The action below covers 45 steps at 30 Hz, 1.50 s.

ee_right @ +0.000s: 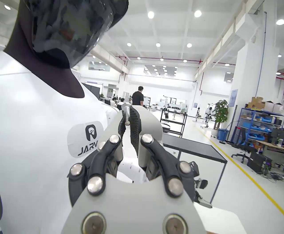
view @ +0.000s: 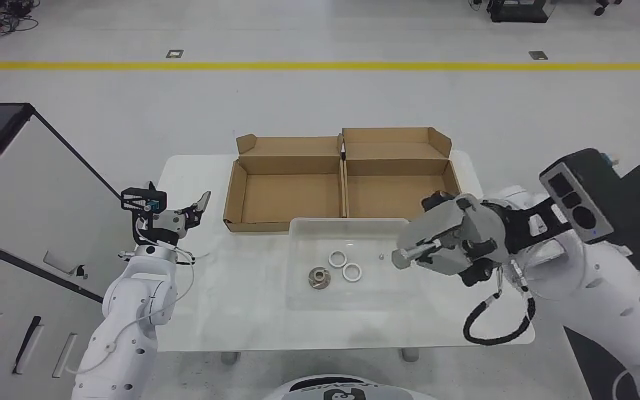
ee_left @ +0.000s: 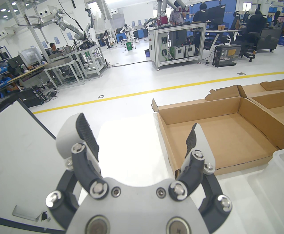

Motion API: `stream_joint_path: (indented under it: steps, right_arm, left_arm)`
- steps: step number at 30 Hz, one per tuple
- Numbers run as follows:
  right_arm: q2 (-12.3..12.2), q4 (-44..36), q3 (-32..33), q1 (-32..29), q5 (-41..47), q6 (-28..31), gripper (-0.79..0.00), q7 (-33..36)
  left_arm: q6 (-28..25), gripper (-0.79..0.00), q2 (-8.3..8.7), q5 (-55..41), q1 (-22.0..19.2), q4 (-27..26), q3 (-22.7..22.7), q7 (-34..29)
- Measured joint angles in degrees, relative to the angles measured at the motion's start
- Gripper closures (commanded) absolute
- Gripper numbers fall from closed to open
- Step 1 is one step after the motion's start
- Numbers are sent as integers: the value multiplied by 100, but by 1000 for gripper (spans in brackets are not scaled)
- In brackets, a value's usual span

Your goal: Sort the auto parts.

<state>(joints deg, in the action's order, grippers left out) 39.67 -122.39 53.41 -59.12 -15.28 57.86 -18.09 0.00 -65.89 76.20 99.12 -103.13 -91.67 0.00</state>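
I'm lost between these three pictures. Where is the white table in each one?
Top view: the white table spans the middle, under the cardboard boxes and clear bin.
Left wrist view: white table lies beyond the open left end effector, beside a cardboard box.
Right wrist view: white table shows a rounded corner past the right end effector holding a bolt.
Shared landmark: the yellow floor line.

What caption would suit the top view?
Right gripper holding a bolt above the clear tray; left gripper open.

White lettering (a company name) stands on the far blue wall panel [ee_left: 230, 8].
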Motion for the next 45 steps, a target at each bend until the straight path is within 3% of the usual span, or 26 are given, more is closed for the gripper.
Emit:
stream_joint_path:
  steps: [6, 12, 20, 33, 45]
  right_arm:
    - [181, -274, -40, -141, 413, 14, 0, -613]
    - [337, -238, -52, -223, 436, 14, 0, -765]
    - [470, -5, 9, -256, 404, -6, 0, -314]
    - [572, 104, 237, -225, 363, -505, 0, 1042]
    - [856, 58, 61, -323, 1148, -22, 0, 535]
  left_arm:
    - [0, -785, 0, 0, 0, 0, 0, 0]
    - [0, -785, 0, 0, 0, 0, 0, 0]
    - [0, -785, 0, 0, 0, 0, 0, 0]
    - [0, -785, 0, 0, 0, 0, 0, 0]
    - [0, -785, 0, 0, 0, 0, 0, 0]
